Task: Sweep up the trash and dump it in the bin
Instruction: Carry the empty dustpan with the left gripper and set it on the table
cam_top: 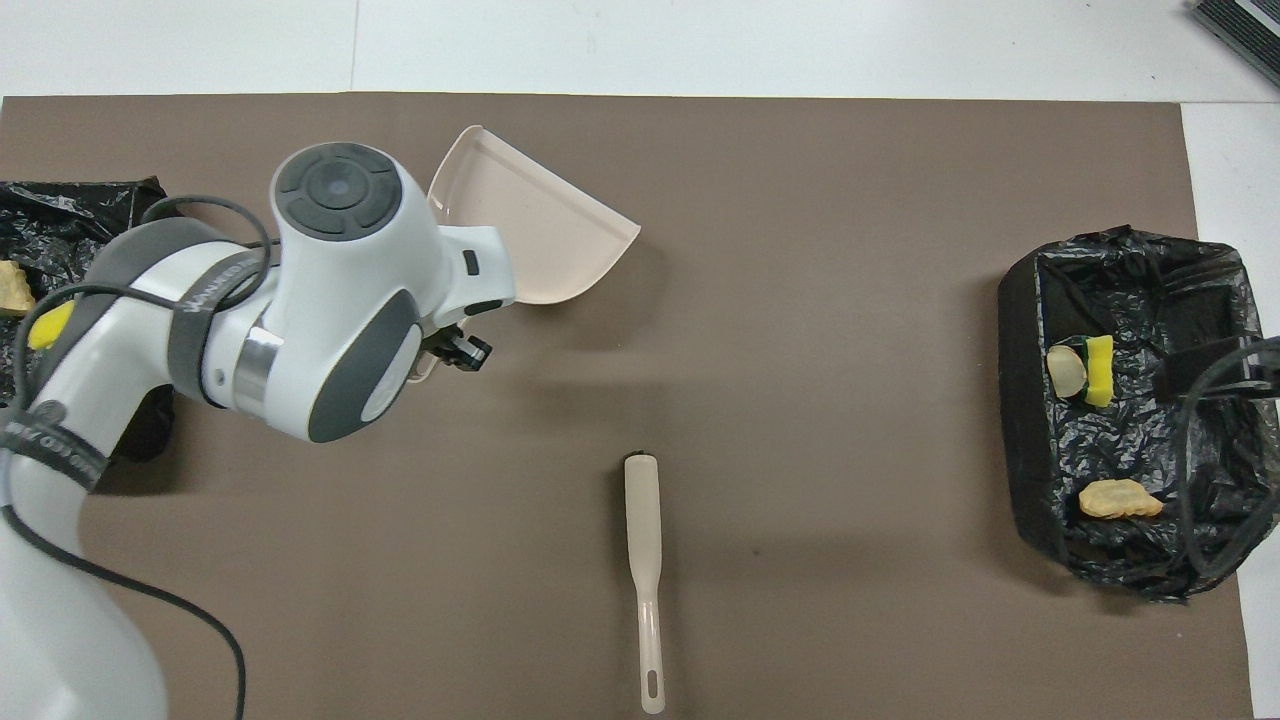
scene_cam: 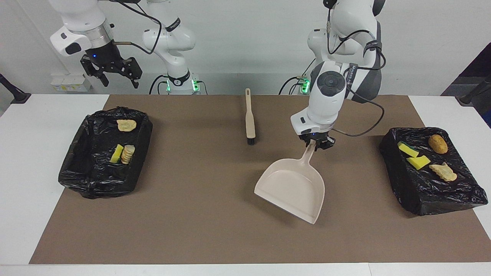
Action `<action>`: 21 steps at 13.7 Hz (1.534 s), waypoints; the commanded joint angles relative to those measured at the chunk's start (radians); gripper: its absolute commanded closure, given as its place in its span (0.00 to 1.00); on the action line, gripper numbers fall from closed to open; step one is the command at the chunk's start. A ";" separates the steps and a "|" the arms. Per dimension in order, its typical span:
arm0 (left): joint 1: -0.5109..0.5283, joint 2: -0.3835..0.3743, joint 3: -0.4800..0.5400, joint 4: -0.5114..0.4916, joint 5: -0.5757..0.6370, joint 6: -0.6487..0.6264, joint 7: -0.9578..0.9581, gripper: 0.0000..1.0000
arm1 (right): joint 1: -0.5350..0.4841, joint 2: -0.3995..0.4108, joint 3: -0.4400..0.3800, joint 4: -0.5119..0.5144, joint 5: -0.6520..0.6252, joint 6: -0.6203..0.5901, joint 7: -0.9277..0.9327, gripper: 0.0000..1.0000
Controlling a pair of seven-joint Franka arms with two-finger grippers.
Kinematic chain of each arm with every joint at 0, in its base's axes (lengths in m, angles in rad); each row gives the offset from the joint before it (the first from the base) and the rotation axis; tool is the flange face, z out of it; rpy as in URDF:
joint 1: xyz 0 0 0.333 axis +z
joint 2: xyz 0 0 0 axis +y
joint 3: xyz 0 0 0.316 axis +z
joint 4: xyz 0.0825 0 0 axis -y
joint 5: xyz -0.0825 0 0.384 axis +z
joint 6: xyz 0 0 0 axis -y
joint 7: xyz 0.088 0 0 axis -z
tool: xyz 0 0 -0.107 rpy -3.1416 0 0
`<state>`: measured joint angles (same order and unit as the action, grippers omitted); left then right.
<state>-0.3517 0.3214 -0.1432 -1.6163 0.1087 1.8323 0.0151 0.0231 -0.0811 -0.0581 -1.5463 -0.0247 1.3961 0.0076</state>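
My left gripper [scene_cam: 317, 145] is shut on the handle of the beige dustpan [scene_cam: 292, 188], whose pan is empty and lies low over the mat's middle; it also shows in the overhead view [cam_top: 535, 235]. The beige brush [scene_cam: 250, 119] lies alone on the mat, nearer to the robots. All the trash lies in two black-lined bins. The bin at the right arm's end [scene_cam: 76, 180] holds a pale wad [scene_cam: 126, 125], a yellow sponge [scene_cam: 117, 153] and a bread-like piece [scene_cam: 127, 154]. The bin at the left arm's end [scene_cam: 441, 199] holds a brown piece [scene_cam: 437, 143], yellow sponges [scene_cam: 418, 162] and a wad [scene_cam: 443, 171]. My right gripper [scene_cam: 115, 74] is open, raised near its bin.
A brown mat [scene_cam: 191, 214] covers most of the white table [scene_cam: 38, 153]. In the overhead view the left arm's body [cam_top: 330, 300] hides the dustpan's handle and part of the bin at its end [cam_top: 60, 210].
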 commanded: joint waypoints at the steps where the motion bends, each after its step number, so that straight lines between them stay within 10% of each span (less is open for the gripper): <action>1: -0.053 0.093 0.021 0.124 -0.018 0.010 -0.127 1.00 | -0.005 -0.032 -0.005 -0.040 0.025 0.015 -0.032 0.00; 13: -0.171 0.219 0.021 0.130 -0.175 0.211 -0.630 1.00 | 0.087 -0.032 -0.081 -0.041 0.025 0.014 -0.024 0.00; 18: -0.181 0.165 0.021 0.104 -0.178 0.162 -0.626 0.00 | 0.090 -0.031 -0.091 -0.035 0.025 0.014 -0.028 0.00; 21: -0.109 0.014 0.034 -0.051 -0.167 0.154 -0.517 0.00 | 0.090 -0.031 -0.086 -0.035 0.026 0.014 -0.028 0.00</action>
<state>-0.5135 0.4708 -0.1217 -1.5251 -0.0522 1.9978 -0.5822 0.1127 -0.0913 -0.1400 -1.5579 -0.0173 1.3961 0.0026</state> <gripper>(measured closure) 0.216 0.000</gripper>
